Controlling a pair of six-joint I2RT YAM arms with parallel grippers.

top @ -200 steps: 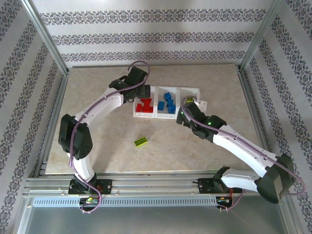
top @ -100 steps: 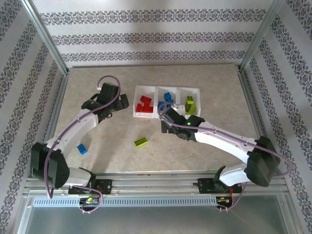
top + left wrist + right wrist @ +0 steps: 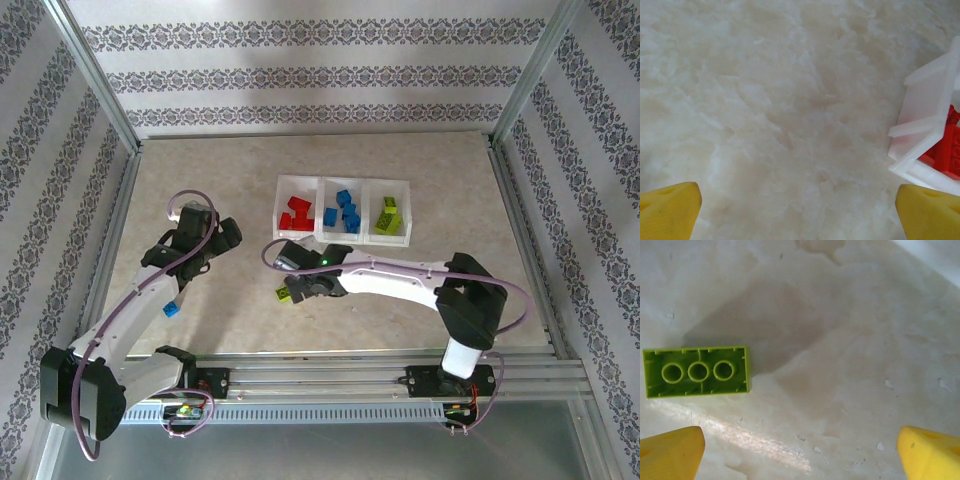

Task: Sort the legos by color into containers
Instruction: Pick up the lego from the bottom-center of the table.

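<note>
Right gripper [image 3: 800, 452] wide, lime brick [image 3: 284, 294] half-covered

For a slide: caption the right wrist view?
Open right gripper over the table, upturned lime green lego at left.

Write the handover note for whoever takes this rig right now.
Left gripper: open, empty, over the table beside the clear three-compartment plastic tray.
Right gripper: open, empty, beside a loose lime green brick lying studs-down on the table.
Done: red bricks in the left compartment, blue bricks in the middle, green bricks in the right.
To do: that green brick and one small blue brick on the table near the left arm.
</note>
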